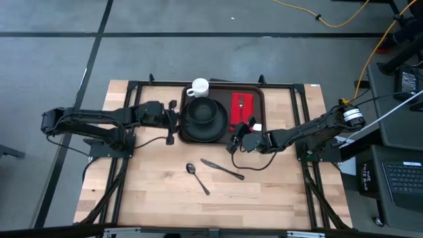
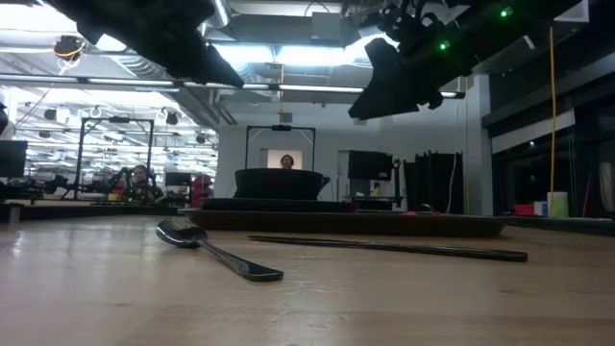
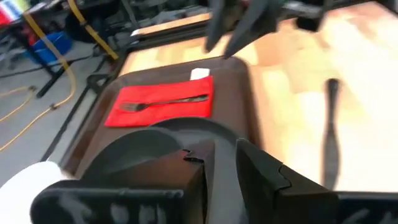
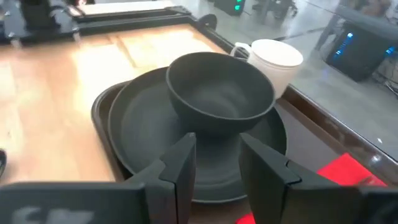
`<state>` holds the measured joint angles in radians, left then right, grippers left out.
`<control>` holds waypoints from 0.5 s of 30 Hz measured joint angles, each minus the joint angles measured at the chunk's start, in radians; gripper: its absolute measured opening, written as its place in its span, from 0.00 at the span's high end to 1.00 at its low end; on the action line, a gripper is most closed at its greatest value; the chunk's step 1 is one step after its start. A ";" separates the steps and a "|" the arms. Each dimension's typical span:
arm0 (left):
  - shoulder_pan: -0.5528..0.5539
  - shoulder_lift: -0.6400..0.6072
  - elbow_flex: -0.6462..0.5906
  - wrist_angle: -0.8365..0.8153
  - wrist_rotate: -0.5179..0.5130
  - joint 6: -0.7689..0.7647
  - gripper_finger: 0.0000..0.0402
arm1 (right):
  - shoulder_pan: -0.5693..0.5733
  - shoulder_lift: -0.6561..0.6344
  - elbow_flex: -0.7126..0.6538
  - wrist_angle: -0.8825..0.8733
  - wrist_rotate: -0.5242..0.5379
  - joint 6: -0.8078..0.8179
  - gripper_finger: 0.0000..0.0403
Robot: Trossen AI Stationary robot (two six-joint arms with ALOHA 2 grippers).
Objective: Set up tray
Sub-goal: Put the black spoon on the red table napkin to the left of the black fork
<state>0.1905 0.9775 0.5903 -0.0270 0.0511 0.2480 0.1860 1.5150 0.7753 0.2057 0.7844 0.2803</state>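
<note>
Tray (image 1: pixel 259 92), dark brown rectangular plastic with raised rim, sits at the table's far edge holding a round black plate (image 1: pixel 188 131), black bowl (image 1: pixel 203 110), white mug (image 1: pixel 197 87) and red napkin (image 1: pixel 234 114) bearing a fork (image 1: pixel 241 104). Near of the tray, on bare wood, lie a metal spoon (image 1: pixel 196 176) and knife (image 1: pixel 223 169). Left gripper (image 1: pixel 173 119) hovers at the tray's left rim, right gripper (image 1: pixel 234 141) at its near rim, both with fingers apart; judgement: approach the knife squarely, pinching mid-handle.

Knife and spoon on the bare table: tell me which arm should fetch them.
Probably the right. Its gripper hovers over the tray's near rim, a short way from the knife. The left gripper sits farther off, at the tray's other edge.
</note>
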 joint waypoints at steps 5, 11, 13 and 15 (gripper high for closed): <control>-0.094 0.000 0.000 0.001 -0.047 -0.058 0.82 | 0.000 0.000 0.000 0.010 -0.056 -0.031 0.69; -0.192 0.000 0.000 -0.042 -0.130 -0.188 0.76 | 0.002 0.015 0.000 0.011 -0.103 -0.016 0.69; -0.218 0.000 0.000 -0.061 -0.166 -0.264 0.74 | 0.002 0.025 0.000 0.010 -0.108 -0.005 0.69; -0.237 0.000 0.000 -0.084 -0.186 -0.356 0.72 | 0.002 0.031 0.000 0.010 -0.109 0.002 0.69</control>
<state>-0.0466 0.9775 0.5903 -0.1112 -0.1346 -0.1079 0.1879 1.5459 0.7753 0.2159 0.6757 0.2826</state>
